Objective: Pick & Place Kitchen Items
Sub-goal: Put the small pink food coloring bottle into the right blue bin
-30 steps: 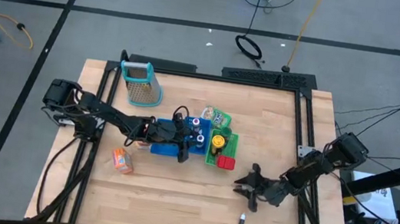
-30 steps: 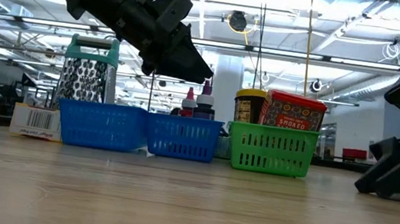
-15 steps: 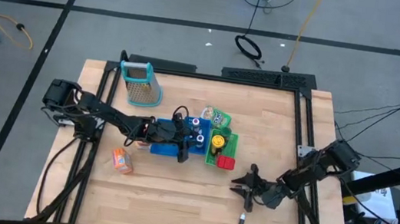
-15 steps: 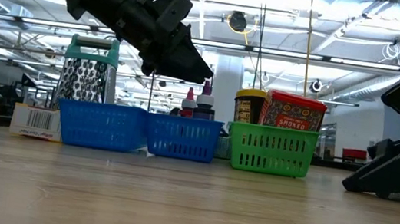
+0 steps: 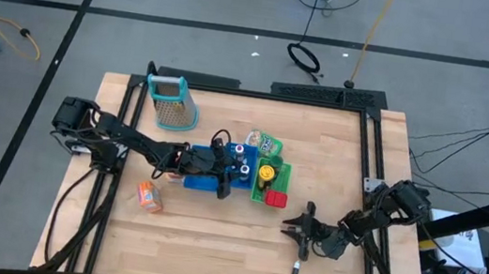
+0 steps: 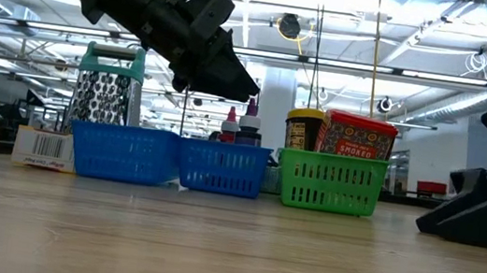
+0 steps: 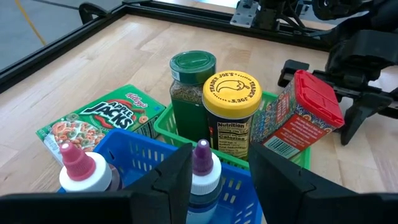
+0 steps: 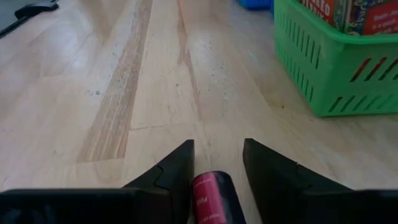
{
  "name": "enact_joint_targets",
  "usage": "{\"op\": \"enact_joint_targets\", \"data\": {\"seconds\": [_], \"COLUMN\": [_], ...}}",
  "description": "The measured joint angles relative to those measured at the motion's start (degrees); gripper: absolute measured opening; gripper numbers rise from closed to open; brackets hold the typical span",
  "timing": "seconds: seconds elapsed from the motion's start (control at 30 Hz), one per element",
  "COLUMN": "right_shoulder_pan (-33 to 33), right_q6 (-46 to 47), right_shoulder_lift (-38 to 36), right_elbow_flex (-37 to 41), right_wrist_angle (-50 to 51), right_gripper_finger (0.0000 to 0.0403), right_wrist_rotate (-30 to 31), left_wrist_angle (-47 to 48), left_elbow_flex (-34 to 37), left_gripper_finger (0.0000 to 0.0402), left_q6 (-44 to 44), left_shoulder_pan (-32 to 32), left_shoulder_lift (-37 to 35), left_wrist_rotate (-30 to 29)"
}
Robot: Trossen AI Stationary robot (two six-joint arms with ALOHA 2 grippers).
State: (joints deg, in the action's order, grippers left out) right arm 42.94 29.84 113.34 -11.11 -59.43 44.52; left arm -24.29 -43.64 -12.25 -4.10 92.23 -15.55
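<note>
1. Green basket [image 7: 163, 118]: slotted plastic w/ yellow-lidded jar [image 7: 230, 111], green-lid jar [image 7: 192, 93], red box [image 7: 303, 121].
2. Blue basket [image 7: 127, 155]: purple-tip bottle [image 7: 202, 180], pink-tip bottle [image 7: 84, 174].
3. Left gripper [image 7: 214, 165] over blue basket, fingers apart, empty.
4. Right gripper [image 8: 217, 165] low on wood table [image 8: 93, 93], fingers apart astride red-label mini bottle [image 8: 208, 198], no grip seen.

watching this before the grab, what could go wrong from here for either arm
The right end effector straddles a small red-labelled bottle lying on its side; it could roll or squirt out as the fingers close. The left end effector sits around a purple-capped bottle in the blue basket, tight beside the pink-capped bottle, which it might knock.
</note>
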Motion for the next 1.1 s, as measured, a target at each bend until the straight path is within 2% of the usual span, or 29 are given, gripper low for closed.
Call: {"op": "enact_joint_targets", "data": {"seconds": [0.23,0.47,0.7,1.1], "right_shoulder_pan": [-0.29,-0.46,-0.57,-3.71], "right_q6": [0.72,0.83,-0.54,-5.32], "right_shoulder_lift": [0.00,0.05,-0.87,-15.46], "right_elbow_flex": [0.00,0.21,0.35,0.23], "right_wrist_angle": [0.22,-0.84,-2.24,1.43], "right_gripper_finger": [0.0115,0.0048,0.0047,0.0045], "right_wrist_rotate": [0.51,0.58,-0.67,-5.85], "left_wrist_angle": [0.00,0.00,0.00,-0.17], "left_elbow_flex": [0.00,0.00,0.00,0.00], "left_gripper_finger": [0.0159,0.0159,0.0159,0.0159], "left_q6": [0.02,-0.04,-0.07,-0.02], "left_shoulder_pan": [0.00,-0.01,0.00,0.00], "left_shoulder_lift": [0.00,0.00,0.00,0.00], "left_wrist_rotate": [0.00,0.00,0.00,0.00]}}
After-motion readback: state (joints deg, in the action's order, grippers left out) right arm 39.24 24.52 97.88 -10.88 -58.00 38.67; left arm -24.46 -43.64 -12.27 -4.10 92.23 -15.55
